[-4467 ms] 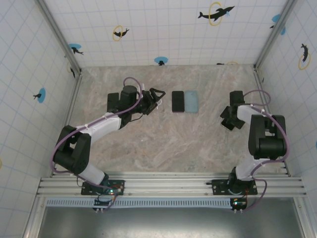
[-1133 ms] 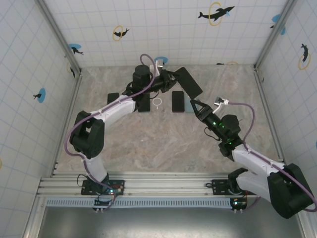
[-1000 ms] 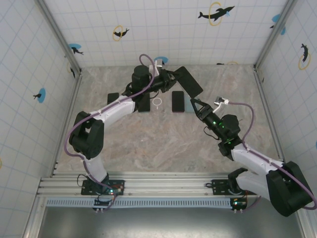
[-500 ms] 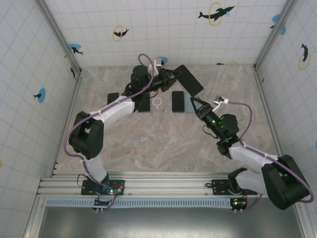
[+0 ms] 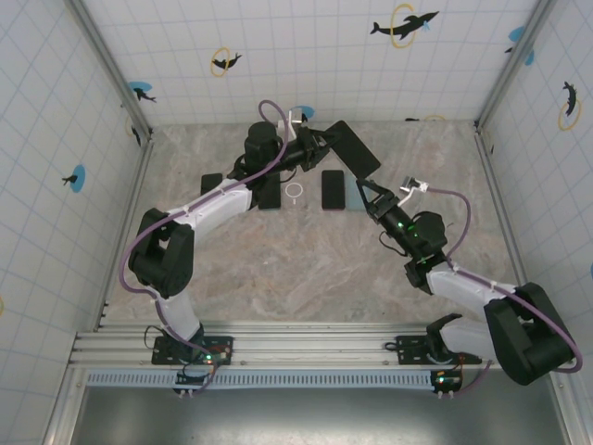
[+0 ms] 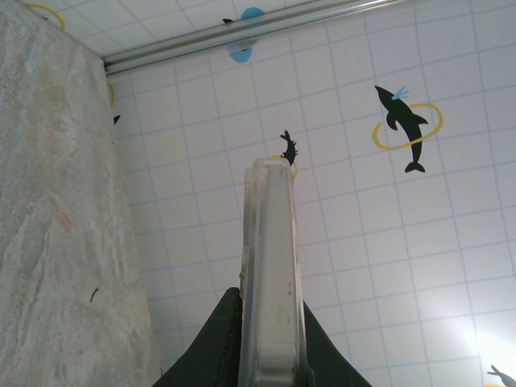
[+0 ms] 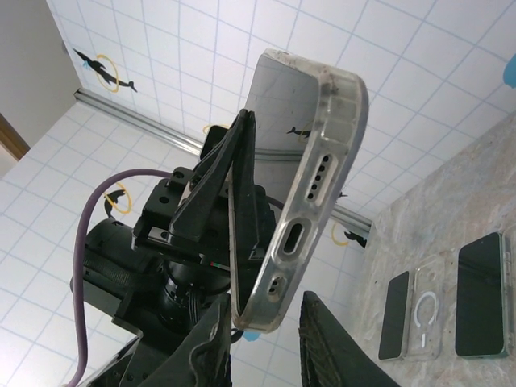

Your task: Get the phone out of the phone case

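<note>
Left gripper [image 5: 318, 146]: pinching clear-cased black phone [image 5: 353, 151], near far edge of desk [image 5: 306, 269].
Right gripper [image 7: 266, 310]: straddles phone's lower end; grip unclear.

1. The phone [image 5: 352, 150] is a dark, flat slab seated in its case, raised clear of the table [image 5: 278, 269] over its far middle and tilted on a slant.
2. The phone case [image 7: 316, 173] is clear and scuffed, with rounded corners. Its bottom edge shows an oval port slot and small holes.
3. In the left wrist view the case is seen edge-on, standing upright, with a milky rim.
</note>
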Tool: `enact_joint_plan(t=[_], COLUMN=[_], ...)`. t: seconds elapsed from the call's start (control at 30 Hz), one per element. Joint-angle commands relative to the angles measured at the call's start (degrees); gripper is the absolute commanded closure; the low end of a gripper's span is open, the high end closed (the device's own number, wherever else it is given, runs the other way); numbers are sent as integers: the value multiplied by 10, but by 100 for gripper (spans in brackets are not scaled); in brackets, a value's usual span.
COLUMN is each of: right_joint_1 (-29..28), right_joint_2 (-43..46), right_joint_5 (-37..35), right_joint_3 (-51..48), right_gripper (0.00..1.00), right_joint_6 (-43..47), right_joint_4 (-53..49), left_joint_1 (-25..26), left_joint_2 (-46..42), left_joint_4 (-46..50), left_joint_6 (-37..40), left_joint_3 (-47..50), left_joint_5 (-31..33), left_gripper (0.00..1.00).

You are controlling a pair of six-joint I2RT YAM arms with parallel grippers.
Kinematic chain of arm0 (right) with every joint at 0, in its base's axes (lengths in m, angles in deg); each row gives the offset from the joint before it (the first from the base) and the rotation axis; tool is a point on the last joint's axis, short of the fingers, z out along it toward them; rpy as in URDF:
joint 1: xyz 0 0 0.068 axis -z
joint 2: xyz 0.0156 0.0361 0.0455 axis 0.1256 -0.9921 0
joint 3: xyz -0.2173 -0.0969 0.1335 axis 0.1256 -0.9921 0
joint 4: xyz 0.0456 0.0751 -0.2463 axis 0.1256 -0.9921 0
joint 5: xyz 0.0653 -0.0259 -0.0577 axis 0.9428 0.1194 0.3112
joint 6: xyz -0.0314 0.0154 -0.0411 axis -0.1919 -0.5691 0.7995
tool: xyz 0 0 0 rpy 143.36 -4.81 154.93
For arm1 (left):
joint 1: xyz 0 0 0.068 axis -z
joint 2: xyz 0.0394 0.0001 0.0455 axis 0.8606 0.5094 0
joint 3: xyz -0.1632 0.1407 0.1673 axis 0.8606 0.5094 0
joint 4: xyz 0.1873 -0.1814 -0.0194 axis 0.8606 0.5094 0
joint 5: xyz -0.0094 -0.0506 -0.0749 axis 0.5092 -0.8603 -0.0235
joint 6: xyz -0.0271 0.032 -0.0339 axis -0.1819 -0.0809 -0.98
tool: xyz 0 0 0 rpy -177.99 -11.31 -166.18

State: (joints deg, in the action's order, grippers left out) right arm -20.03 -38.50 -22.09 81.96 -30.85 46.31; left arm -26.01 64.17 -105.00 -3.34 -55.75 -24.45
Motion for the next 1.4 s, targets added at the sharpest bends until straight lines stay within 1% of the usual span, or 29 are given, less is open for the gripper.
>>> enact_joint_plan(t=[0.0,0.1,0.2,0.3,0.4,0.53,0.73,0.83,0.97,1.1,1.17,1.23,1.27,1.33,1.37], right_joint_1=[4,4,5,7,7,9,24,31,45,56,63,67,67,71,74], right_joint_2=[-9,-9,-8,-2,5,13,7,0,-11,-25,-28,-31,-30,-22,-17], right_joint_5=[9,5,7,15,31,42,52,55,61,66,71,84,89,97,103], right_joint_3=[24,20,19,18,19,20,5,16,19,25,25,35,40,43,42], right_gripper=[76,77,83,86,88,89,90,91,91,91,91,90,87,73,68], right_joint_6=[-1,4,21,53,106,179,225,259,281,295,283,279,278,278,278], right_joint_4=[23,21,9,-17,-57,-111,-110,-145,-163,-183,-163,-157,-158,-158,-158], left_joint_1=[1,2,2,2,2,2,2,2,4,6,6,6,6,3,0], left_joint_2=[-21,-19,-20,-23,-27,-30,-33,-39,-42,-42,-44,-49,-51,-54,-57], left_joint_4=[-47,-53,-63,-72,-82,-117,-183,-177,-191,-203,-193,-164,-150,-113,-95], left_joint_6=[-9,-17,-33,-49,-68,-114,-193,-196,-215,-227,-218,-185,-168,-116,-88], left_joint_3=[-28,-32,-35,-38,-42,-43,-38,-39,-33,-35,-38,-36,-36,-40,-39], left_joint_5=[-18,-18,-21,-24,-24,-28,-31,-33,-33,-31,-34,-36,-40,-51,-53], left_gripper=[84,84,85,85,86,87,87,88,88,89,89,89,89,89,89])
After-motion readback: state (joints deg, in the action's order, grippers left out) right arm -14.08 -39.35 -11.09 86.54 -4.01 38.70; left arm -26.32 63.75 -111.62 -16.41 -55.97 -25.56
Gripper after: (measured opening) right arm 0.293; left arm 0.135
